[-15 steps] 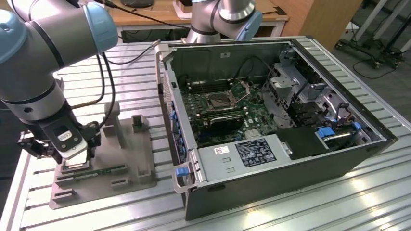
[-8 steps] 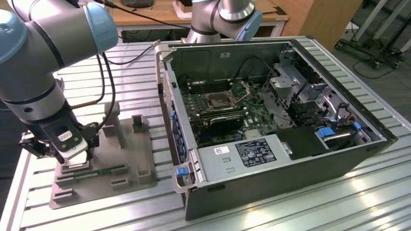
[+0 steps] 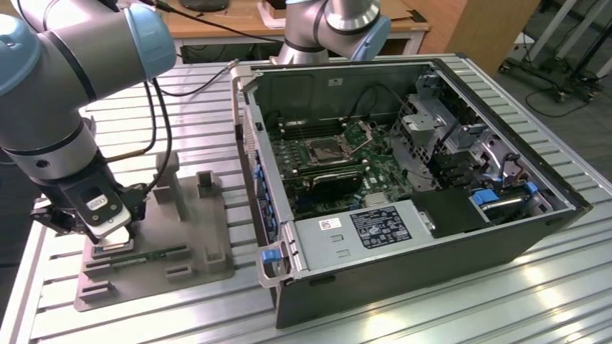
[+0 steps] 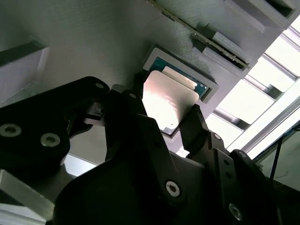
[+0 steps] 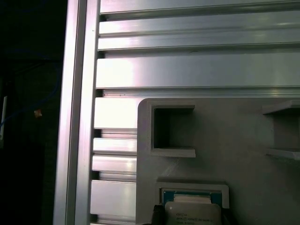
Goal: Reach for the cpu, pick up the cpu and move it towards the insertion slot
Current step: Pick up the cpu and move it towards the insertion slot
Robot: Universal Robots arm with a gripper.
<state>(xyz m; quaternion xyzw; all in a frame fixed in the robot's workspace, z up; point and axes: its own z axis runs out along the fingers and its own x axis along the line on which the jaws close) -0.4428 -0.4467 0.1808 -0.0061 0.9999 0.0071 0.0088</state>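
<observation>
**Item 1. Gripper** [image 3: 107,231]: at the exterior view's left, low over the grey fixture tray [image 3: 196,215]. The jaws look closed on the cpu [image 4: 169,96], with one finger [image 4: 136,110] against each of two opposite edges. Gripping at the edges leaves the metal face bare.

**Item 2. The cpu:** lies flat between the jaws, seated in its raised-rim nest [image 5: 192,186] on the tray and not lifted clear. The rim hems it in on all sides, so the only way out is upward.

**Item 3. Memory stick** [image 3: 148,254]: sits in a tray groove just beside the jaws, apart from them.

**Item 4. Computer case** [image 3: 251,165]: open-topped, well apart from the jaws to the exterior view's right. Its near wall stands between the jaws and the inside of the case.

**Item 5. Insertion slot** [image 3: 323,149]: on the board inside the case, uncovered from above. A drive cage [image 3: 435,122] stands near on its far side.
</observation>
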